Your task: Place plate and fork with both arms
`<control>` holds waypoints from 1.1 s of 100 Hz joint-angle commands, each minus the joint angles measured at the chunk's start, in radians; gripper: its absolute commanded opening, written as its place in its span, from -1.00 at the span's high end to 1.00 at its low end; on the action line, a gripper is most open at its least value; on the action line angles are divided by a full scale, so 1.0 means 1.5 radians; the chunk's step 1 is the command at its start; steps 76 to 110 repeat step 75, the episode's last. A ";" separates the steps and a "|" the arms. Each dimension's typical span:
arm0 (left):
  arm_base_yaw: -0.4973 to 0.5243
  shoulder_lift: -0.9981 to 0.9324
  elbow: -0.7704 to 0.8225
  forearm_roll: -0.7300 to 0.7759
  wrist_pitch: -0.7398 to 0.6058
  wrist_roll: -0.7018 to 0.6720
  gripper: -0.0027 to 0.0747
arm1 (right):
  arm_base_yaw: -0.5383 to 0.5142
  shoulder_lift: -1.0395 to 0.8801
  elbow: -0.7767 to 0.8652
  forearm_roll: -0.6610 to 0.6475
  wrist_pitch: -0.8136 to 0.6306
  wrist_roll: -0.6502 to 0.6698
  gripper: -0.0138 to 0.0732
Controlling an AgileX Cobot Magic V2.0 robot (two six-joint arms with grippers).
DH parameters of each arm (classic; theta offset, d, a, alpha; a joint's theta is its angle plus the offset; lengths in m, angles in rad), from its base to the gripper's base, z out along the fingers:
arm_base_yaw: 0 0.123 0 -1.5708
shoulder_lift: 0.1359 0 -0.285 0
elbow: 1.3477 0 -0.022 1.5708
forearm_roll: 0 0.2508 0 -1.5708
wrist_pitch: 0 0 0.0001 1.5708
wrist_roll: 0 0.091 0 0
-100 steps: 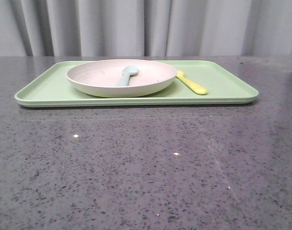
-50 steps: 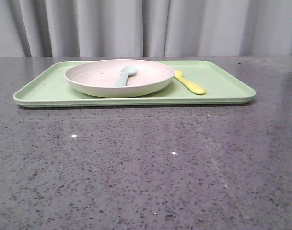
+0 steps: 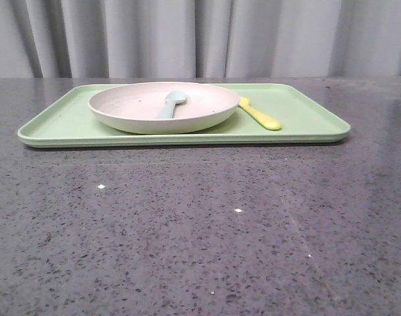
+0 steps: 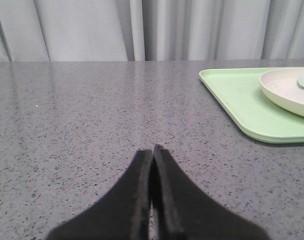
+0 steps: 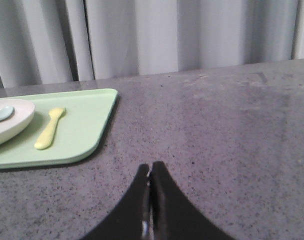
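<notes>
The cream plate [image 3: 137,108] rests on the left-middle of a light-green tray [image 3: 305,122], with a pale blue spoon [image 3: 172,103] lying in it. Just right of the plate, the yellow fork [image 3: 261,115] lies on the tray. In the left wrist view the plate [image 4: 286,90] shows at the edge, well off from my left gripper [image 4: 152,149], which is shut and holds nothing over bare table. The right wrist view shows the fork [image 5: 49,128] and plate [image 5: 12,122]; my right gripper [image 5: 151,167] is shut with nothing in it, off the tray's corner. Neither gripper appears in the front view.
The tray [image 4: 241,100] sits on a dark speckled stone table [image 3: 200,230] near its far edge. Grey curtains [image 3: 200,36] hang behind the table.
The whole front view has shifted slightly to the left across the frames; tray, plate and fork keep their places relative to each other.
</notes>
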 commanded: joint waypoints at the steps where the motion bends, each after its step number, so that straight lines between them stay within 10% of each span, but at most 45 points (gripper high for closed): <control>1: 0.000 -0.022 0.009 -0.006 -0.048 -0.002 0.98 | -0.007 -0.029 -0.002 0.000 -0.020 -0.009 0.84; 110: 0.000 -0.022 0.009 -0.006 -0.048 -0.002 0.98 | -0.009 -0.036 0.010 0.000 -0.007 -0.007 0.84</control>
